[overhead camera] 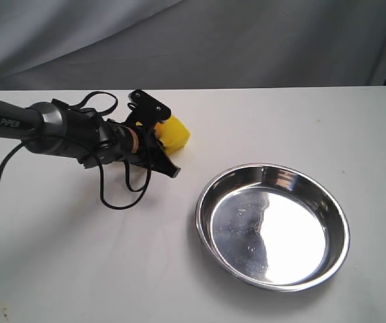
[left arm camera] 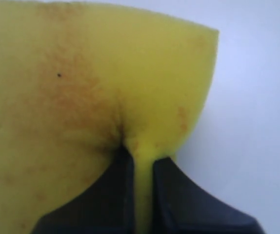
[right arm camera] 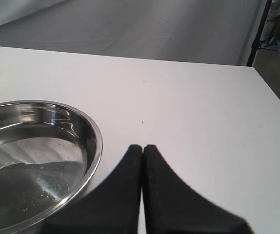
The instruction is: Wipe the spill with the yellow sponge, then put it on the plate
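My left gripper is shut on the yellow sponge, holding it at the table's back centre, left of the plate. In the left wrist view the sponge fills the left and middle of the frame, brown-stained, its edge pinched thin between the black fingers. The steel plate sits at the front right with nothing in it. My right gripper is shut on nothing, held up well above the table; it does not show in the exterior view. The spill is hidden or out of view.
A black cable loops on the table below the left arm. Grey cloth hangs behind the table. A dark stand rises past the table's far corner in the right wrist view.
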Robot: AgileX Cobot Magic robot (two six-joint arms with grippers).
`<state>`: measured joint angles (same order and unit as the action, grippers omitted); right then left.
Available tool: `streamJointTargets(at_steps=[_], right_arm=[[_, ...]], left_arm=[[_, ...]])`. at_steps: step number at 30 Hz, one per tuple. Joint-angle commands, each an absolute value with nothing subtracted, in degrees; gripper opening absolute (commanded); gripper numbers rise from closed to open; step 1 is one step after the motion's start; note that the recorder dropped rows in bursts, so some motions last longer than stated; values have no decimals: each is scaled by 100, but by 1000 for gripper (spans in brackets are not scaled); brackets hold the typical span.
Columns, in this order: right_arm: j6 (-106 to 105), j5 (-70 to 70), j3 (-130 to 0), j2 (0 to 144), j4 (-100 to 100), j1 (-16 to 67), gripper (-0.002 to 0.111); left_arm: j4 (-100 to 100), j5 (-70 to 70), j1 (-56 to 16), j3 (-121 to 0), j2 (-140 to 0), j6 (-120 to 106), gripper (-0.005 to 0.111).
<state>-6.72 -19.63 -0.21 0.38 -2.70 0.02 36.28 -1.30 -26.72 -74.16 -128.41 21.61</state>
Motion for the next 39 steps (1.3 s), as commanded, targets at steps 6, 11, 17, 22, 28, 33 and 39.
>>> streamJointTargets(at_steps=[6, 11, 17, 22, 28, 33, 39], right_arm=[[-690, -1959, 0, 0, -293, 9, 0], [-690, -1959, 0, 0, -293, 9, 0], [-690, -1959, 0, 0, -293, 9, 0], [-690, -1959, 0, 0, -293, 9, 0], [-690, -1959, 0, 0, -293, 9, 0], [-690, -1959, 0, 0, -293, 9, 0], [-690, -1959, 0, 0, -293, 9, 0]], left_arm=[[3825, 2157, -2659, -7369, -12786, 2183, 0], [3825, 3077, -2461, -7350, -12629, 2140, 0], [3813, 3735, -2350, -7281, -12504, 1907, 0], [3871, 3783, -2206, -6960, -12208, 1895, 0], [3824, 3947, -1939, -6355, -11770, 1629, 0], [3812, 4161, -1927, -5667, -11367, 1021, 0], [3771, 4808, -1927, -5202, -10845, 731, 0]])
